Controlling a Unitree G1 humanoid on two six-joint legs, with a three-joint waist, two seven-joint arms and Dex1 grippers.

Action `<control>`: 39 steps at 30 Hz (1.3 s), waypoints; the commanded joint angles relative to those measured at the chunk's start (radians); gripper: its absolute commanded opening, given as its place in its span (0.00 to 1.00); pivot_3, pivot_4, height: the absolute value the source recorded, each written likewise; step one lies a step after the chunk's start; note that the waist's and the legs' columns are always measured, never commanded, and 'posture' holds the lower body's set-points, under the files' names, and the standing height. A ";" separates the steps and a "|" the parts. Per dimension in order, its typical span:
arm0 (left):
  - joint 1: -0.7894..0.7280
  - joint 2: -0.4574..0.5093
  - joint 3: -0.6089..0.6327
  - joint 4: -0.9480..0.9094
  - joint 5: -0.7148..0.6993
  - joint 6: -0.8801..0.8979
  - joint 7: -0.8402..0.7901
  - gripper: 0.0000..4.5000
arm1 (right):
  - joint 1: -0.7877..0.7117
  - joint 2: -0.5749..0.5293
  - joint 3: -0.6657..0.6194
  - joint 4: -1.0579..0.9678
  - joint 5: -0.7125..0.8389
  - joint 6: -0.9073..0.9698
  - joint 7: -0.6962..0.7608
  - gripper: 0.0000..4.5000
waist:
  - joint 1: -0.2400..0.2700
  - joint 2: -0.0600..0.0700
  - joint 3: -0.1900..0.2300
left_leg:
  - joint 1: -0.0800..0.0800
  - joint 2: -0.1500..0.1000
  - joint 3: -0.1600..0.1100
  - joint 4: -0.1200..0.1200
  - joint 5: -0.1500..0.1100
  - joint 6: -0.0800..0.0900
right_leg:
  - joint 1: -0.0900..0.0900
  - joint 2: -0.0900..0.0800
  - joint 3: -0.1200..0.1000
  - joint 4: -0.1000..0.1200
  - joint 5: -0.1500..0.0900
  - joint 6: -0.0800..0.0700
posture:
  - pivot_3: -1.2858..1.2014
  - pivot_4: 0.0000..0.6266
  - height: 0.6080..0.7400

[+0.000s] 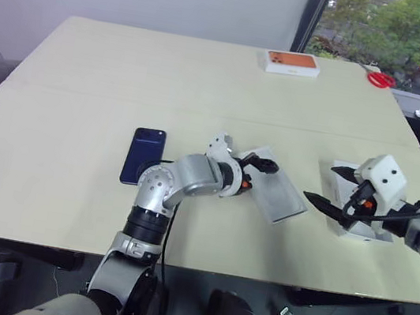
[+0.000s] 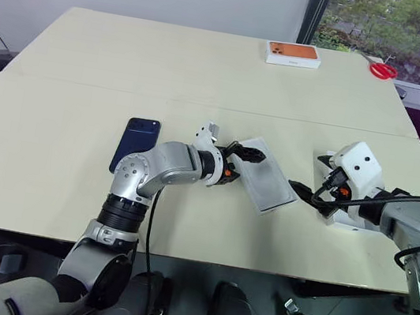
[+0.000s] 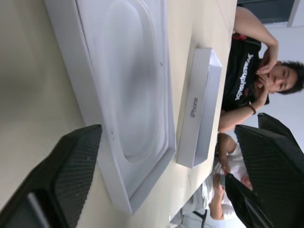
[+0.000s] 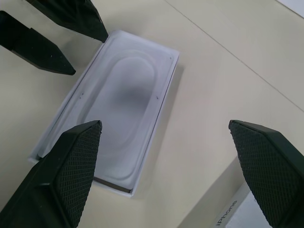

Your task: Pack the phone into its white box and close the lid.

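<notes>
The phone (image 1: 144, 155), dark navy, lies flat left of the table's middle, with nothing on it. To its right lies the white box (image 1: 277, 197), set at an angle, its inside covered by a thin white inlay (image 4: 128, 104) with an oval recess. My left gripper (image 1: 261, 167) is open at the box's far-left end, a finger on each side and nothing held. The lid (image 1: 367, 227), with "iPhone" printed on its side (image 3: 194, 108), lies further right. My right gripper (image 1: 332, 186) hangs open over the lid's left edge, empty.
A white box with an orange top (image 1: 291, 62) and red scissors (image 1: 381, 79) sit at the table's far edge. A person in a black shirt (image 3: 251, 66) sits beyond the table. Bare tabletop lies between the phone and the front edge.
</notes>
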 commanded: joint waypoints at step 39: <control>0.415 0.950 -0.068 -0.503 1.050 -0.479 -1.784 0.99 | -0.558 0.292 0.504 0.342 -0.225 0.411 -0.170 0.00 | -0.029 0.004 0.000 | -0.014 0.002 0.001 -0.001 0.000 0.000 | -0.014 -0.001 -0.002 -0.002 0.005 0.002 | 0.52 0.24 1.00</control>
